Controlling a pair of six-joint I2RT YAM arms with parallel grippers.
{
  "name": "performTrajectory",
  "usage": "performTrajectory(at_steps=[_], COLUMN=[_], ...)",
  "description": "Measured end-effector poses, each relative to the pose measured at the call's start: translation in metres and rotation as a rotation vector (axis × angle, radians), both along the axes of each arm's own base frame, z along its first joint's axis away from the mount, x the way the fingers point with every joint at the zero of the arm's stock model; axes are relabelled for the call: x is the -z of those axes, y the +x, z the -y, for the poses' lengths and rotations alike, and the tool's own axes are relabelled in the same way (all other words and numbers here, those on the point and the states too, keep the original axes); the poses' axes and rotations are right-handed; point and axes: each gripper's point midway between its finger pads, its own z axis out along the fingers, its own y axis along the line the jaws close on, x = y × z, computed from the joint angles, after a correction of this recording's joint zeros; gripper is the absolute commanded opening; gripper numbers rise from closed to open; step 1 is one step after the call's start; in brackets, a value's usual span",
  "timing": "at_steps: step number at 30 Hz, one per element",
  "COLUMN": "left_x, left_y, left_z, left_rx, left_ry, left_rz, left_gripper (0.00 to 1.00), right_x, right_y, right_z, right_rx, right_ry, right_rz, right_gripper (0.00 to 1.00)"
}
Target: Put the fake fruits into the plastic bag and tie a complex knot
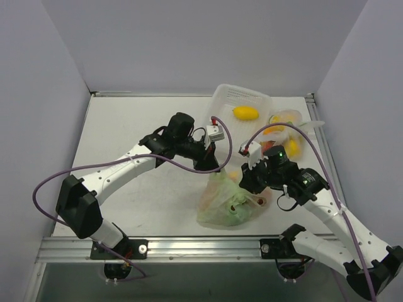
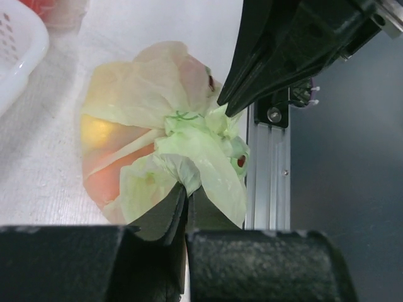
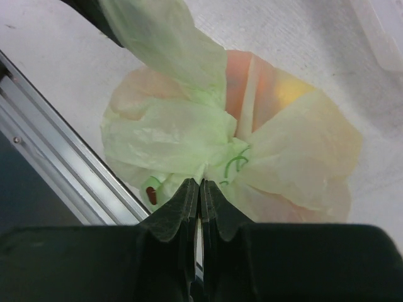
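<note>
pale green plastic bag [image 1: 227, 201] on the surface [image 1: 138, 138] holds fake fruits [image 3: 289, 91], neck bunched; we see left pincer [image 2: 187, 207] and right pincer [image 3: 200, 194] clenched on its film from opposite sides.

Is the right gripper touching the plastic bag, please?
Touching: in the right wrist view, the right gripper pinches the plastic bag at its gathered top.

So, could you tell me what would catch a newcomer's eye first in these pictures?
The pale green plastic bag, fruit showing orange through it, sits bunched near the front edge of the table. The left gripper and right gripper are each shut on a twisted end of it from opposite sides. A yellow lemon lies in the white basket at the back.
</note>
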Motion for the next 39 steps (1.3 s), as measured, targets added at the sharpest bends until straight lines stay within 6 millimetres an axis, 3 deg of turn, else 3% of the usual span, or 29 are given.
performTrajectory(at_steps=[1, 3, 4, 6, 10, 12, 15, 22, 27, 31, 34, 37, 39], left_x=[0.002, 0.005, 0.007, 0.011, 0.016, 0.012, 0.000, -0.032, -0.047, -0.035, -0.021, 0.001, 0.023], left_y=[0.001, 0.003, 0.004, 0.003, 0.003, 0.008, 0.026, 0.072, 0.096, 0.109, 0.114, 0.113, 0.108], left_z=[-0.001, -0.003, -0.005, -0.010, -0.019, -0.026, -0.046, -0.115, -0.159, -0.207, -0.240, -0.266, -0.280], left_rx=[-0.006, -0.014, -0.020, -0.031, -0.057, -0.085, -0.157, -0.397, -0.571, -0.725, -0.815, -0.874, -0.905], left_ry=[0.011, 0.023, 0.028, 0.043, 0.062, 0.059, 0.037, 0.027, 0.087, 0.152, 0.204, 0.258, 0.310], left_rz=[0.005, 0.024, 0.033, 0.037, 0.032, 0.023, 0.022, -0.020, -0.023, -0.083, -0.130, -0.175, -0.201], left_gripper=[0.06, 0.17, 0.23, 0.40, 0.63, 0.69, 0.97, 0.97, 0.97, 0.97, 0.97, 0.97, 0.97], right_x=[0.004, 0.007, 0.007, 0.005, -0.001, -0.009, -0.031, -0.096, -0.117, -0.107, -0.085, -0.053, -0.024], right_y=[0.002, 0.006, 0.008, 0.008, 0.006, 0.007, 0.011, 0.007, 0.024, 0.051, 0.074, 0.090, 0.085], right_z=[0.002, 0.004, 0.004, 0.002, -0.002, -0.001, 0.001, 0.014, 0.045, 0.080, 0.111, 0.137, 0.145], right_rx=[0.010, 0.026, 0.027, 0.025, -0.001, 0.000, 0.003, 0.017, 0.158, 0.324, 0.450, 0.546, 0.578], right_ry=[-0.007, -0.007, 0.001, 0.018, 0.052, 0.062, 0.085, 0.143, 0.116, 0.075, 0.053, 0.042, 0.028], right_rz=[-0.012, -0.024, -0.027, -0.033, -0.038, -0.025, 0.028, 0.198, 0.250, 0.178, 0.074, -0.044, -0.122], right_gripper=[0.00, 0.04, 0.19, 0.27, 0.48, 0.57, 0.70, 0.90, 0.99, 1.00, 1.00, 1.00, 1.00])
